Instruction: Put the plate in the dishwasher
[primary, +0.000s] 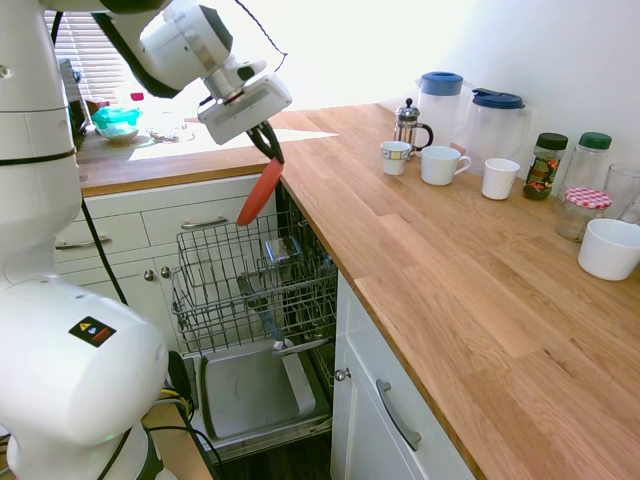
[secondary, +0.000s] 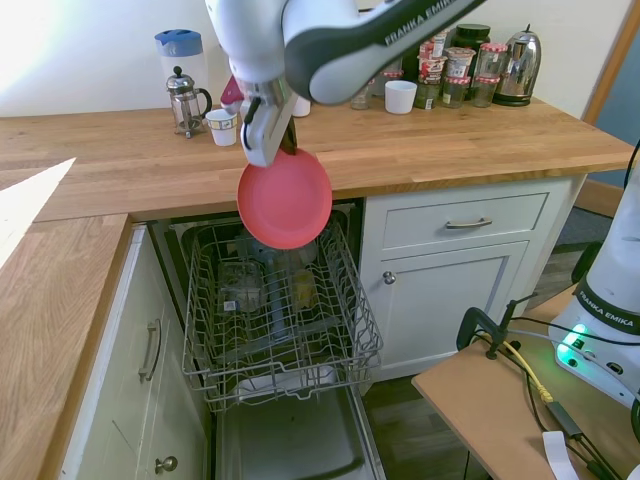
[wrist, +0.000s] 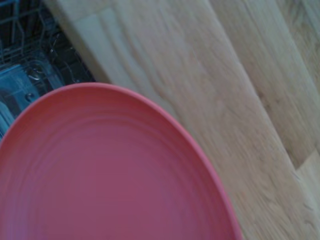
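**Plate held on edge above the open dishwasher rack**

The gripper is clamped on the upper rim of the plate; the coral-pink disc hangs nearly upright, edge-on in the first exterior view and face-on in the second; its top edge is hidden behind the dark fingers, so how deep the grip goes cannot be made out. The plate is in the air over the rear part of the pulled-out wire rack of the dishwasher, just in front of the wooden counter edge; it touches neither. The rack's contents are hard to read; a few pale or clear items sit among the wires, blurred and partly masked by the plate. The lowered inner door panel is cut off at the bottom of the second exterior view. In the wrist view the plate fills the lower part, out of focus, with counter planks behind and a sliver of rack wires at a corner.
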